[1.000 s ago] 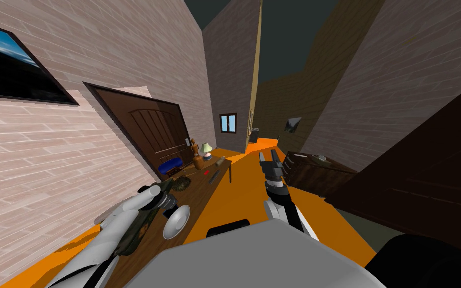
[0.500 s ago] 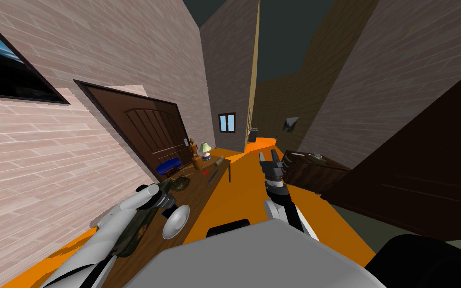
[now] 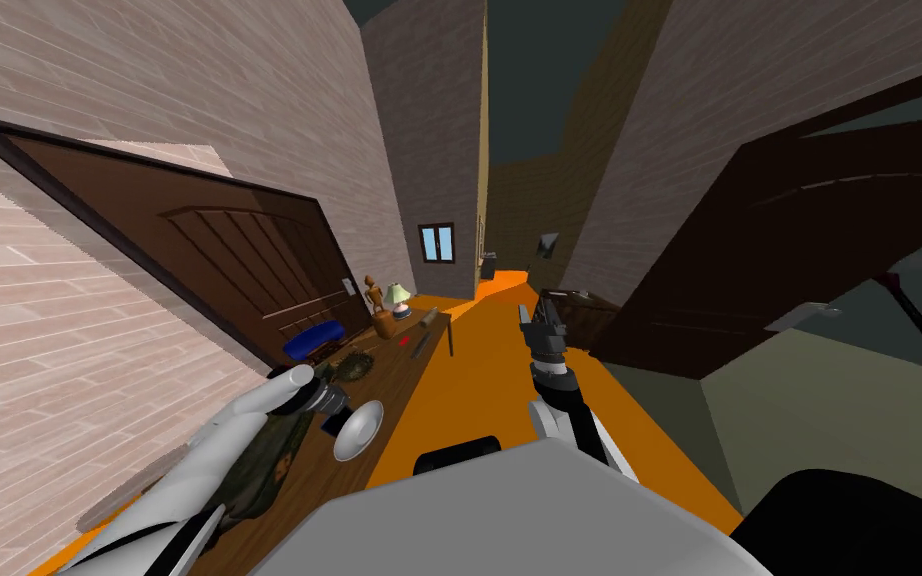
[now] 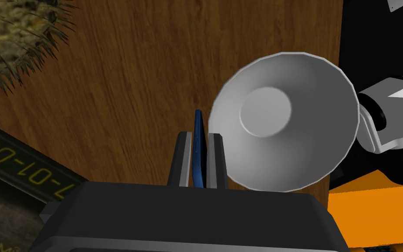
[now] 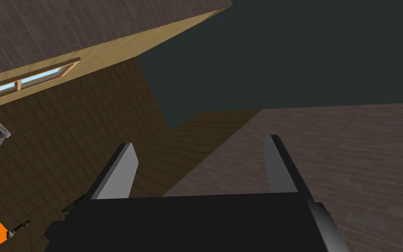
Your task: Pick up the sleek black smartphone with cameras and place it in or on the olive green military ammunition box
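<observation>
Gripping the phone (image 4: 198, 119) edge-on in the left gripper (image 4: 199, 134), both fingers pressed against its flat faces, thin dark-blue edge turned to the wrist camera. Hangs over the brown bench (image 4: 130, 87) running from 9 toward 11 o'clock along the wall; cannot tell whether the phone's far end touches the wood. Finds the grey bowl (image 4: 283, 118) just beside the gripper at 3 o'clock, hollow side up, at the bench's edge next to the orange floor (image 3: 489, 370). Finds the box (image 4: 8, 197) at 7 o'clock of the gripper, olive and mottled, with yellow lettering on a dark band; lies on the bench under the left forearm, near the phone but not touching it. Finds a spiky plant (image 4: 12, 35) at 11 o'clock of the gripper, farther down the bench. Beyond that, toward the bench's far end at 12 o'clock: a blue thing (image 3: 311, 340), a brown jar (image 3: 383, 326) with a wooden figure (image 3: 373, 292) behind it, a small lamp (image 3: 397, 293), a red thing (image 3: 405, 341). Holds the right gripper (image 5: 199, 142) raised at 1 o'clock over the floor, well apart from the bench, fingers spread wide. Faces a brown door (image 3: 239, 260) at 10 o'clock behind the bench and a darker door (image 3: 799, 250) at 2 o'clock.
</observation>
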Motion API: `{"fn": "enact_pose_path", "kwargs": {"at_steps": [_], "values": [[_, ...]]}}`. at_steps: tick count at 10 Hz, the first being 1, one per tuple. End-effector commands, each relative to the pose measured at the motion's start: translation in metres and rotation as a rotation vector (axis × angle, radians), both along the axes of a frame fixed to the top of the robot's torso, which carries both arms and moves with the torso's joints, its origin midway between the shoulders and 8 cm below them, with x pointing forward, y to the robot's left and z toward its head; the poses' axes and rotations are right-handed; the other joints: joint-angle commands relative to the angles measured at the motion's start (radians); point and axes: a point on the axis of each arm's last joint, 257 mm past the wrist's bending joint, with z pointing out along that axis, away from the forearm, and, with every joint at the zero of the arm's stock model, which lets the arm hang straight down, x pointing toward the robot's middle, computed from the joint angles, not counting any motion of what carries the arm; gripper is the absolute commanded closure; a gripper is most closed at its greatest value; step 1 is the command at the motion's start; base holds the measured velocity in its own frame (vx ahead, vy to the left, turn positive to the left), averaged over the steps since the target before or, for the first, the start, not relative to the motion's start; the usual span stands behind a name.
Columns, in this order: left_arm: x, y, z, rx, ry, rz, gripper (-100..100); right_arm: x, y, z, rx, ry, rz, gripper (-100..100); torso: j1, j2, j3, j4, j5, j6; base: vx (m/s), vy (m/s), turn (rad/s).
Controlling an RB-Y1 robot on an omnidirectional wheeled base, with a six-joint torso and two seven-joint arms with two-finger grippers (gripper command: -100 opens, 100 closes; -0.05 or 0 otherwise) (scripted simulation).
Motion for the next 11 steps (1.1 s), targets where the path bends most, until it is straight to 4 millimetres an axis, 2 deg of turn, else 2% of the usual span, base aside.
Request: {"fn": "enact_pose_path", "kwargs": {"at_steps": [1,5,7,11], "values": [[0.003,0.003,0.008,-0.009,0.007,0.007,100,0.000,0.000,0.000,0.000,0.000,0.000,0,0.000,0.000,0.000,0.000,0.000,0.000,-0.219,0.134,-0.365],[0.010,0.011,0.033,-0.032,0.014,0.027,100,0.000,0.000,0.000,0.000,0.000,0.000,0,0.001,0.000,0.000,0.000,0.000,0.001,-0.256,0.117,-0.428],[0.012,0.013,0.040,-0.037,0.016,0.032,100,0.000,0.000,0.000,0.000,0.000,0.000,0,0.000,-0.002,-0.001,0.000,0.001,-0.002,-0.225,0.066,-0.149],[0.015,0.022,0.062,-0.046,0.023,0.043,100,0.000,0.000,0.000,0.000,0.000,0.000,0,0.002,-0.002,-0.001,0.000,0.002,-0.001,-0.248,0.089,-0.359]]}}
